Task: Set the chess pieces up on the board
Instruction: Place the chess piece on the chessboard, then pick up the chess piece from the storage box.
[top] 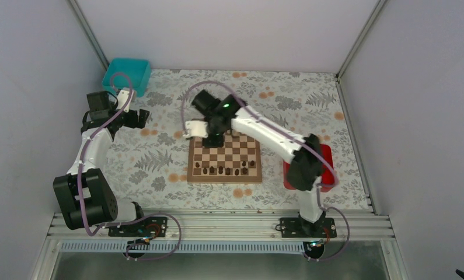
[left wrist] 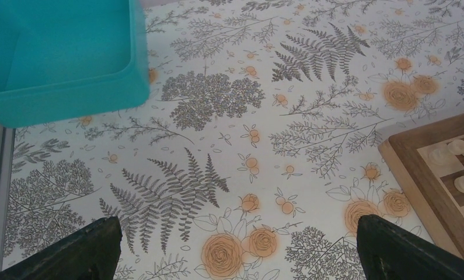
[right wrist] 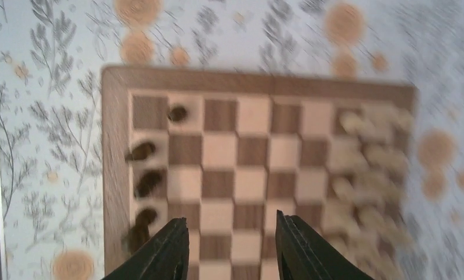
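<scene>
The wooden chessboard (top: 224,157) lies mid-table. Several dark chess pieces (top: 220,170) stand along its near rows; in the right wrist view they show blurred along the left edge (right wrist: 145,182). Pale cream pieces (right wrist: 369,169) stand at the opposite side. My right gripper (right wrist: 232,224) hovers open and empty above the board's far part (top: 213,139). My left gripper (left wrist: 235,233) is open and empty over the floral cloth, left of the board; a board corner (left wrist: 416,175) with cream pieces shows at the right of its view.
A teal bin (top: 126,76) stands at the back left, also in the left wrist view (left wrist: 60,52). A red tray (top: 328,166) lies right of the board, partly hidden by the right arm. Floral cloth (top: 153,157) covers the table.
</scene>
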Controlling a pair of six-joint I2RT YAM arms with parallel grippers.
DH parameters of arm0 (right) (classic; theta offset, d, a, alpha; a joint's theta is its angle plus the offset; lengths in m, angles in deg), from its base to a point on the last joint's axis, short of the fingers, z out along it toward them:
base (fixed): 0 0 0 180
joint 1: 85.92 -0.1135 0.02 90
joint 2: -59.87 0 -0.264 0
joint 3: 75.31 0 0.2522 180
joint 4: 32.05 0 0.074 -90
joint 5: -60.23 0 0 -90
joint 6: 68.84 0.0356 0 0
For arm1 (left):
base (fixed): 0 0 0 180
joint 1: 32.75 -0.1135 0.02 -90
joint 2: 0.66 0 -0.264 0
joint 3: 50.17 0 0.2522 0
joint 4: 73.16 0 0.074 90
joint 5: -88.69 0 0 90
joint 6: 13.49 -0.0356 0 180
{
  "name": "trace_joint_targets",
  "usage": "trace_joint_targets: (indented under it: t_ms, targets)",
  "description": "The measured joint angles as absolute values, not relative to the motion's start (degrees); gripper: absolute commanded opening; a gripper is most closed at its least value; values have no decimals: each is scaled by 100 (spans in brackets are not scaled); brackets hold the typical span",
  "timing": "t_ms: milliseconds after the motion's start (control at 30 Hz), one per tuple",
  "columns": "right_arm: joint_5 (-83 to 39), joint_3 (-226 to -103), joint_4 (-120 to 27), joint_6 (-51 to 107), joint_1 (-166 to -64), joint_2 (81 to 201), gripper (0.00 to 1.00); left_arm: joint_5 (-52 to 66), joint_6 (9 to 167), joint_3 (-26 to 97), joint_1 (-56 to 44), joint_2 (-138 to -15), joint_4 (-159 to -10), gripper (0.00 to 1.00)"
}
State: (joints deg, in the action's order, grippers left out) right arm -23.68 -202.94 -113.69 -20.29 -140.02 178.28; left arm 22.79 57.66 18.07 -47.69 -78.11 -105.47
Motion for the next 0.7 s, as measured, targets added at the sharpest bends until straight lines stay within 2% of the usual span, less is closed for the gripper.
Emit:
trace_joint_targets:
  t_ms: [167,333,467,700]
  targets:
    - [-2403,-19033,-11205,-1942,-12903,16169,40,2290,5766,1807,-4782,-7811,-10547,100]
    - [-2292,-17546,-10985,-2086,-10571,14449,41,2298,5766,1807,-4782,-7811,-10549,100]
    - [-2237,-16493,-10950,-2388,-9008,13553,41,2314,5766,1807,-4782,-7805,-10549,100]
    - [-2100,-14740,-10853,-2805,-8081,13170,41,2379,5766,1807,-4798,-7805,-10549,100]
